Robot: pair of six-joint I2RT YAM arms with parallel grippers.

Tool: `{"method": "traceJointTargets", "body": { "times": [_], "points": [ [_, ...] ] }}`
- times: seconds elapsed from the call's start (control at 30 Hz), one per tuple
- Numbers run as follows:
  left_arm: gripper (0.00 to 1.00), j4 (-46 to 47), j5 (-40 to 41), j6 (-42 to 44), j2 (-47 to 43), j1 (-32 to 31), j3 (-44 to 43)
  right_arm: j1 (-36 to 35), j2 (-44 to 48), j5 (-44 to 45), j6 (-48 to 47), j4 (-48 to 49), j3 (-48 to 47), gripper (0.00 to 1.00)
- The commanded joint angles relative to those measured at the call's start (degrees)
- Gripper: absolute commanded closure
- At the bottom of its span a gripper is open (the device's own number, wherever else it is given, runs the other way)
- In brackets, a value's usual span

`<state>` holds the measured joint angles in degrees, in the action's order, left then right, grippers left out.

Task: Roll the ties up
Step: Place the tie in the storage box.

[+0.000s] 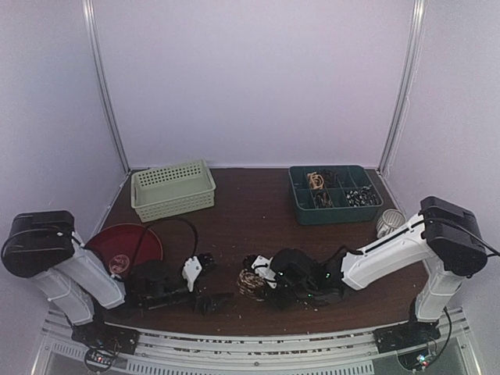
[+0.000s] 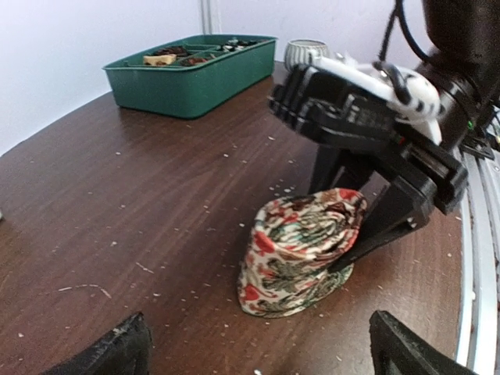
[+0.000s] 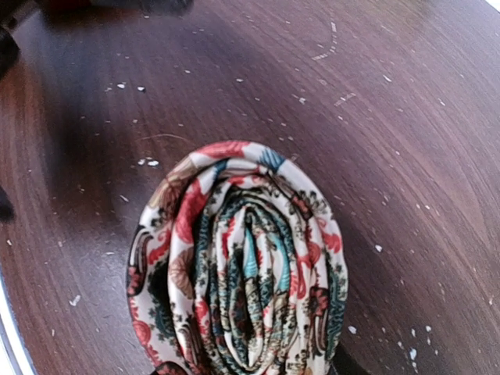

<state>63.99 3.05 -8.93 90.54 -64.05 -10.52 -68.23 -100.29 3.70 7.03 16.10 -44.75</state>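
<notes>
From above: the tie (image 1: 248, 286) is a tight roll standing on end on the table (image 1: 258, 223), near the front edge, between the two arms. The right gripper (image 1: 259, 275) is right on it, jaws to either side. The left gripper (image 1: 212, 281) sits just beside the roll on its left, not touching. At this size the roll's pattern is a blur, and I can't make out the grip itself.

Left wrist view: here's the better look. The roll (image 2: 301, 250) stands dead ahead, well apart from this hand's own fingertips (image 2: 117, 348), which are spread wide at the bottom corners, released and holding nothing. The right gripper (image 2: 355, 211) comes down over the roll, one black finger pressed against its right flank. The other finger is hidden behind the cloth. A green tray (image 2: 195, 78) sits far back.

Right wrist view: the spiral end of the tie (image 3: 238, 266) fills the lower frame, squeezed into an oval, grasped. The fingers (image 3: 344, 366) are almost entirely cut off at the bottom edge. Pale crumbs (image 3: 144, 162) dot the wood.
</notes>
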Motion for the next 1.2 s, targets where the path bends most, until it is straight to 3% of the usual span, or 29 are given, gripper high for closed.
{"method": "traceJointTargets", "body": {
  "times": [0.0, 0.07, 0.27, 0.47, 0.8, 0.97, 1.17],
  "points": [
    [0.02, -11.16, 10.90, -0.55, -8.60, 0.42, -3.53, 0.33, 2.20, 5.65, 3.28, -7.19, -0.80, 0.63],
    [0.02, -17.49, 14.27, -1.67, -12.54, 0.84, -5.45, 0.61, 2.64, 7.99, 4.73, -8.88, -1.22, 0.63],
    [0.02, -35.14, 13.50, -5.72, -21.64, 6.60, -12.41, 5.03, 5.54, 11.18, 9.26, -15.55, -4.57, 0.63],
    [0.02, -48.78, 7.81, -7.99, -27.36, 13.34, -17.84, 12.11, 11.22, 12.31, 10.55, -17.60, -5.60, 0.64],
    [0.02, -69.41, 4.35, -9.49, -22.62, 15.54, -30.14, 28.35, 14.56, 18.90, 7.63, -30.16, -16.03, 0.65],
    [0.02, -70.80, 3.07, -10.29, -22.59, 15.51, -30.29, 38.70, 12.90, 17.56, 5.14, -32.00, -18.91, 0.65],
    [0.02, -71.06, 4.19, -10.67, -23.80, 15.53, -29.12, 45.57, 8.46, 14.91, 2.36, -36.37, -24.86, 0.66]
  ]
}}
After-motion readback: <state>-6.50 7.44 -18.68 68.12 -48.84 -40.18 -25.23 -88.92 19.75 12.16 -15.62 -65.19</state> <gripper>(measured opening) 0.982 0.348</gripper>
